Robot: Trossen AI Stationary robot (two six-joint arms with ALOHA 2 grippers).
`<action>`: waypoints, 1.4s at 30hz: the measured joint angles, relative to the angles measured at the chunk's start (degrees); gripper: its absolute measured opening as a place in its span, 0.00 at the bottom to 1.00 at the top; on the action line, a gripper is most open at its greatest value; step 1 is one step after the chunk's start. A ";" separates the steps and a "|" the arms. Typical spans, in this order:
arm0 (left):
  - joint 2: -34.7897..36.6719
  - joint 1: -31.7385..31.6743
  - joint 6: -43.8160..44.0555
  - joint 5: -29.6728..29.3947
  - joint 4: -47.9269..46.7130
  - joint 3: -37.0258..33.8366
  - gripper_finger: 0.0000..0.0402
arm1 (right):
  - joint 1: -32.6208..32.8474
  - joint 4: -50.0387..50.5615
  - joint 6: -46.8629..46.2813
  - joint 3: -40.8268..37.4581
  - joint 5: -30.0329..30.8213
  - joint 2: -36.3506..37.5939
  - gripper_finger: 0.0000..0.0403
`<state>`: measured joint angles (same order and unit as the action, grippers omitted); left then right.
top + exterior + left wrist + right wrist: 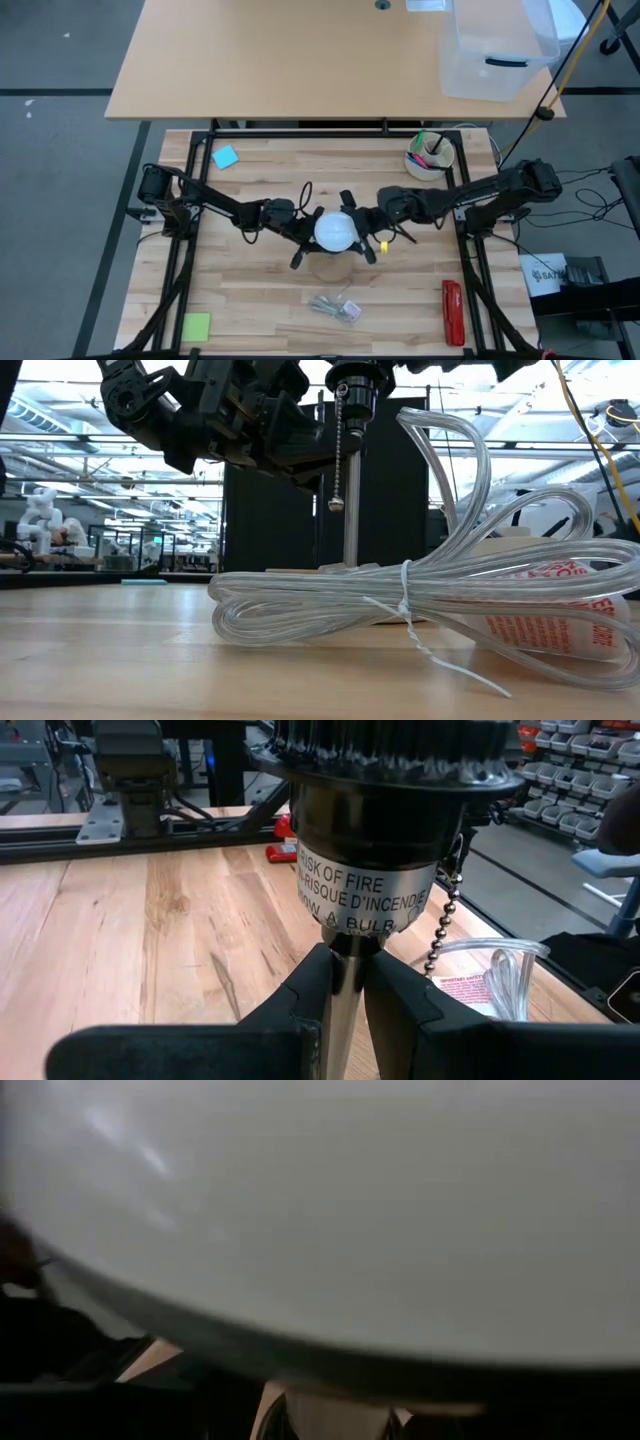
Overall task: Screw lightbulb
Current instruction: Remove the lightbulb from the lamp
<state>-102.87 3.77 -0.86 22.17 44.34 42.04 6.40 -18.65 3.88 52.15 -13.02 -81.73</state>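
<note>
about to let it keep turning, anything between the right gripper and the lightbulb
Nothing visible does. The right gripper sits right at the lightbulb, whose globe fills its wrist view. The left gripper clamps the lamp stem below the socket.

Lightbulb [336, 230]: smooth glossy white globe. Tabletop [250, 300]: pale grained wood. Coiled tubing [400, 600]: clear shiny plastic. Socket [365, 830]: black plastic.

A coil of clear tubing [400, 600], tied with a white zip tie [408, 610], lies on the wooden table [120, 660]. Behind it a metal rod [351, 510] stands upright, with a bead chain [338, 450] hanging beside it. Dark arm parts [220, 410] loom above.
</note>
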 joint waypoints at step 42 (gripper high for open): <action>-0.02 0.47 0.28 -4.22 1.38 0.00 0.12 | 29.71 -24.31 -8.12 -27.96 64.02 15.85 0.65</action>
<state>-102.89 4.24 -0.58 17.96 45.71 42.04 36.11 -42.97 -4.23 24.19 51.00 -65.88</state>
